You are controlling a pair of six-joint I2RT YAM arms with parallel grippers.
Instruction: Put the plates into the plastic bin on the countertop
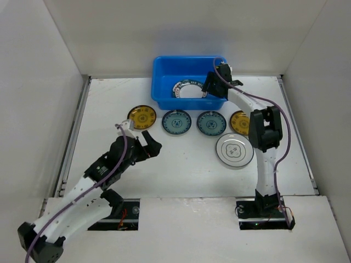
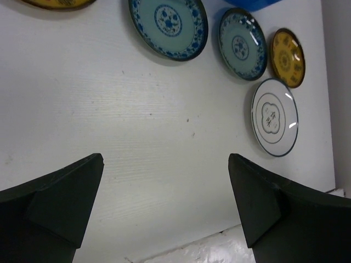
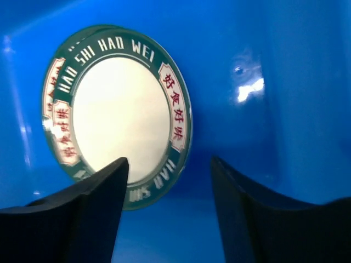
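Observation:
The blue plastic bin [image 1: 164,71] stands at the back of the white countertop [image 1: 109,109]. Two white plates with lettered rims [image 1: 189,89] lie stacked in it, also in the right wrist view [image 3: 123,112]. My right gripper [image 1: 208,87] is open and empty over the bin's right part [image 3: 169,160], beside those plates. A yellow plate [image 1: 142,116], two teal plates [image 1: 176,121] [image 1: 211,123], a second yellow plate [image 1: 239,121] and a white plate with a centre mark [image 1: 235,149] lie on the countertop. My left gripper [image 1: 147,143] is open and empty [image 2: 165,159], just in front of the first yellow plate.
White walls stand close on the left, right and back. The right arm [image 1: 263,131] reaches over the second yellow plate and hides part of it. The bin's blue wall [image 3: 274,109] is close to the right fingers. The countertop's front edge [image 2: 192,241] shows at the bottom of the left wrist view.

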